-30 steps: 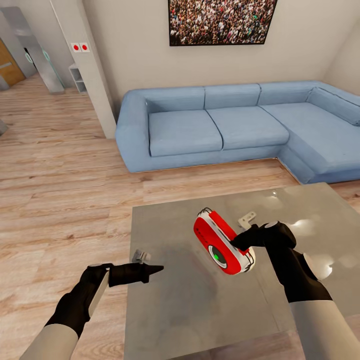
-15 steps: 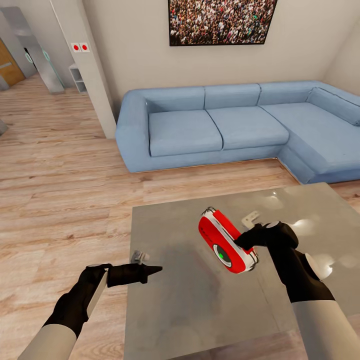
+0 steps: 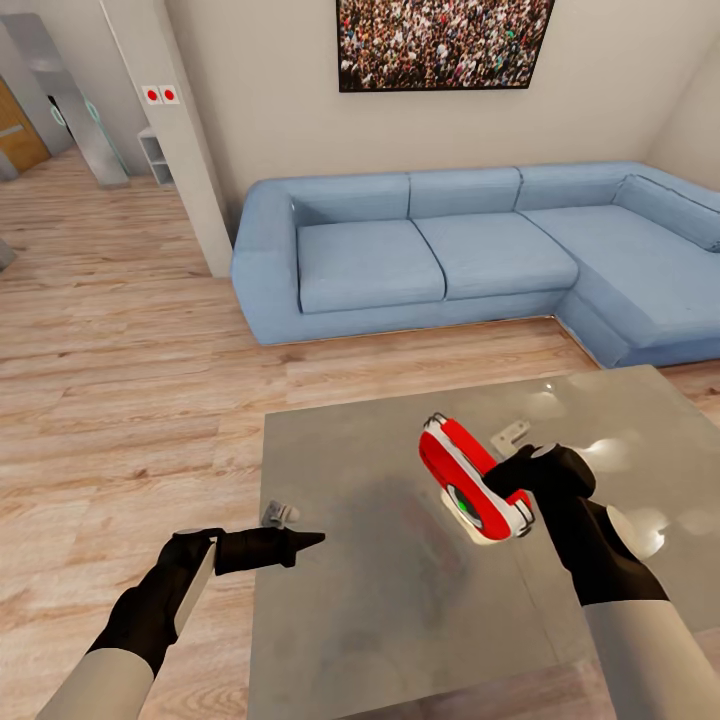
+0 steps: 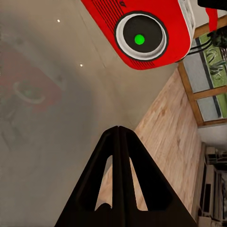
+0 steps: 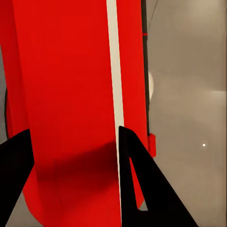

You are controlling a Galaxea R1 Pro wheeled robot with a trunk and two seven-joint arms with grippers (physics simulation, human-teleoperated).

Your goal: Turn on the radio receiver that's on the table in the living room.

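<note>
Gripping the radio point(image 3: 472, 480), the right end effector point(image 3: 520, 487) clamps its red body above the grey counter point(image 3: 400, 620), long axis tilted, dial toward the robot's left. The left wrist view reveals that dial's green light point(image 4: 139, 39). The left end effector point(image 3: 300, 541) is pinched closed, empty.

A blue L-shaped sofa point(image 3: 480, 255) stands against a beige wall point(image 3: 260, 90) under a framed crowd photo point(image 3: 442, 42). Light wood plank floor point(image 3: 120, 360) runs leftward — past a white pillar point(image 3: 175, 130) with two red buttons.
</note>
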